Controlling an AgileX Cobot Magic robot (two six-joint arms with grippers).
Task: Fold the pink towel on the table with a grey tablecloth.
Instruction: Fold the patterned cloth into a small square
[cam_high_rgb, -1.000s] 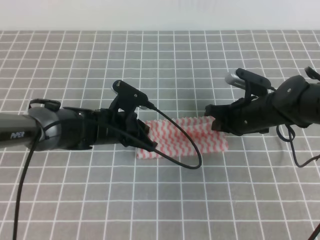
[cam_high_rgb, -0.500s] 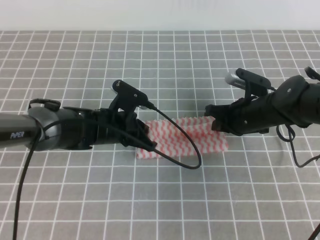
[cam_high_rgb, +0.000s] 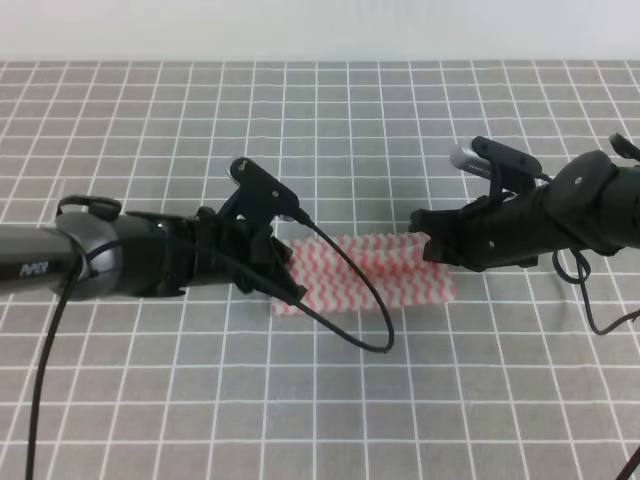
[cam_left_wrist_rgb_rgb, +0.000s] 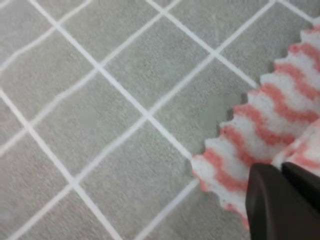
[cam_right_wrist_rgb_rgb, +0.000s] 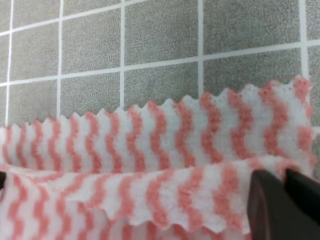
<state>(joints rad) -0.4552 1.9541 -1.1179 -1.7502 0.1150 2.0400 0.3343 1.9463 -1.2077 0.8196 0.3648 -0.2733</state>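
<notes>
Pink towel (cam_high_rgb: 385, 270) folded on grey-gridded desk (cam_high_rgb: 400, 130); left claw (cam_left_wrist_rgb_rgb: 283, 200) and right claw (cam_right_wrist_rgb_rgb: 285, 200) each pinching towel layer.

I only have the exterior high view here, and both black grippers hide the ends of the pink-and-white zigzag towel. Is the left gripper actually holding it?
Observer: Left wrist view shows the left gripper's dark fingertips closed together on the pink-and-white zigzag towel's jagged corner.
Operator: And the right one?
Observer: Right wrist view shows the right gripper shut on an upper layer of towel, lifted over a lower layer.
Operator: Is the lower layer flat?
Observer: Its far edge lies flat on the grey gridded tablecloth.
</notes>
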